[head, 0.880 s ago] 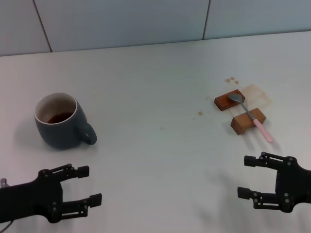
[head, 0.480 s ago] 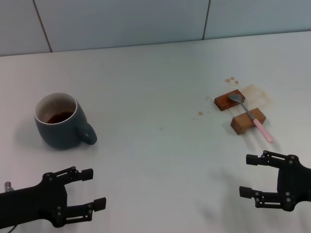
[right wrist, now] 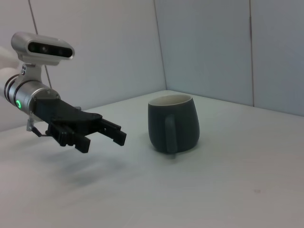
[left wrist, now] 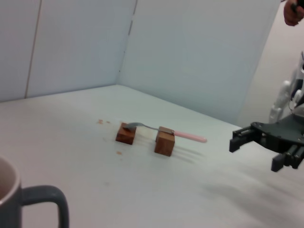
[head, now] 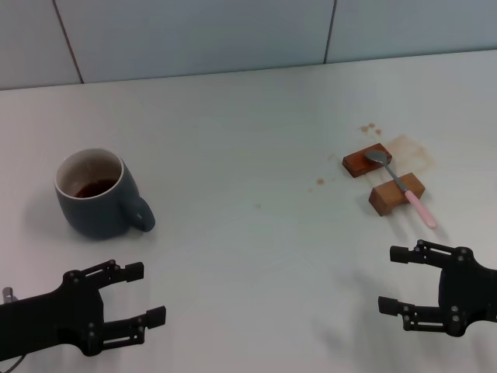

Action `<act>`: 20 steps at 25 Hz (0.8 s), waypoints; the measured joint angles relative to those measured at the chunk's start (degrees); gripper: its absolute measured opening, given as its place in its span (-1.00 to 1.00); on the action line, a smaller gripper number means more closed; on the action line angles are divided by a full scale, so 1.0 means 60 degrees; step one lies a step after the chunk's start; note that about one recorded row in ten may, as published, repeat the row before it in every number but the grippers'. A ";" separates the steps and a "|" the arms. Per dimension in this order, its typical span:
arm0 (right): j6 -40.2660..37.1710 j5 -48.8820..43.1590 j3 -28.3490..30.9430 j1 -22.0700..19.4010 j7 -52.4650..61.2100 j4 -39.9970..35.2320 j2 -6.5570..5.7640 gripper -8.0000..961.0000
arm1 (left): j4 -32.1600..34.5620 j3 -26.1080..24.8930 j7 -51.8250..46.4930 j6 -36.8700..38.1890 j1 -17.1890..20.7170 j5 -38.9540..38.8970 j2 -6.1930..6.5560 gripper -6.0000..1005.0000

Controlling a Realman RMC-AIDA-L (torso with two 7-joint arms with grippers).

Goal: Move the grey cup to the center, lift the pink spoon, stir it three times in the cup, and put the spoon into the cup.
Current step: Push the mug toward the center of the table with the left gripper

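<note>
1. The grey cup (head: 97, 194) stands upright at the left of the head view, on the white table (head: 248, 132). Its loop handle points toward the lower right of the frame, and dark brown liquid shows inside.
2. The pink spoon (head: 401, 186) lies at the right of the head view, bridging two brown wooden blocks (head: 384, 177). Its long axis runs diagonally: the silver bowl rests on the upper-left block, and the pink handle projects past the lower-right block toward the lower right of the frame.
3. Small brown stains (head: 369, 128) mark the table around the blocks.
4. The left gripper (head: 144, 293) sits in the lower left of the head view, below the cup and apart from it. Its fingers are spread and hold nothing.
5. The right gripper (head: 394, 280) sits in the lower right of the head view, below the spoon and apart from it. Its fingers are spread and hold nothing.
</note>
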 joint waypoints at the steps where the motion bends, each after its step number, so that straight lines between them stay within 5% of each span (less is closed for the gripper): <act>1: 0.0000 0.0005 0.0005 0.0004 0.0000 0.0000 0.0004 0.68 | -0.0032 -0.0142 0.0000 -0.0002 0.0001 -0.0002 -0.0025 0.49; 13: 0.0025 0.0027 0.0015 0.0059 0.0001 0.0000 0.0064 0.68 | -0.0038 -0.0330 0.0138 -0.0387 0.0045 0.0039 -0.0130 0.38; 20: 0.0027 0.0028 0.0015 0.0096 0.0016 -0.0001 0.0073 0.68 | -0.0043 -0.0305 0.0143 -0.0469 0.0009 0.0044 -0.0176 0.00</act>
